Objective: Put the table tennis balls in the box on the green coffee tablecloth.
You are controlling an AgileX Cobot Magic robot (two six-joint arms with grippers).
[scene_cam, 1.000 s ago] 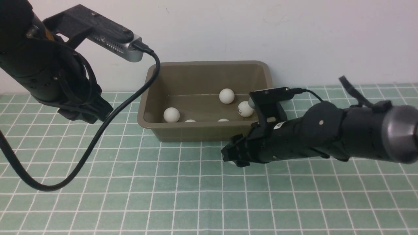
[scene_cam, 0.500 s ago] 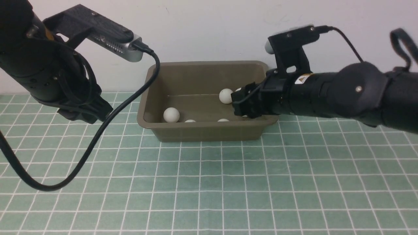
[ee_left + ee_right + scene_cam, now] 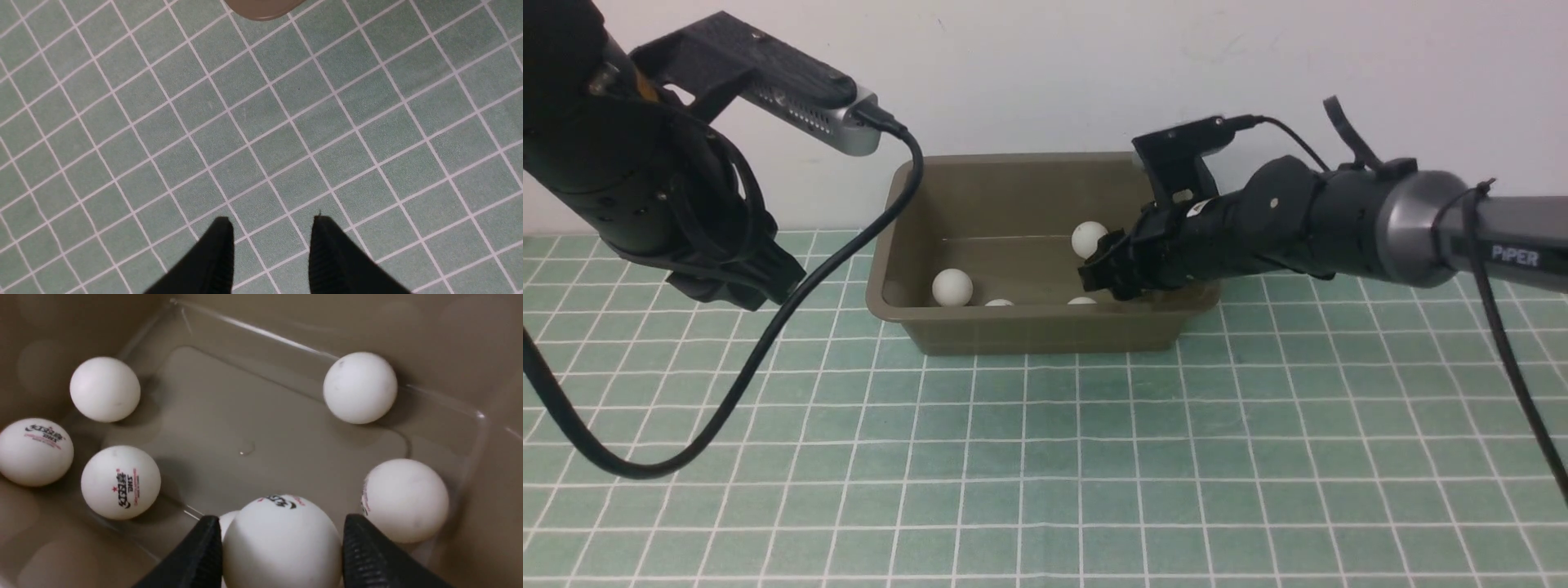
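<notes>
My right gripper (image 3: 278, 555) is clamped on a table tennis ball (image 3: 282, 541), one black finger (image 3: 200, 551) on each side of it, the ball's dark logo facing away from my wrist. I hold it above the inside of the olive-brown box (image 3: 1013, 331), over the box's right end in the front view (image 3: 1107, 273). Below and beyond my fingertips five more balls lie on the box floor: one just beside my held ball (image 3: 404, 500), one farther ahead against the wall (image 3: 359, 388), and three grouped off to the other side (image 3: 120, 482), two of them with printed logos. A sliver of another ball (image 3: 226, 520) peeks out just behind the held one.

My left gripper (image 3: 271, 245) hangs well apart from the box, its jaws drawn in and empty above the green grid tablecloth (image 3: 286, 122); only a corner of the box (image 3: 261, 8) lies ahead of it.
</notes>
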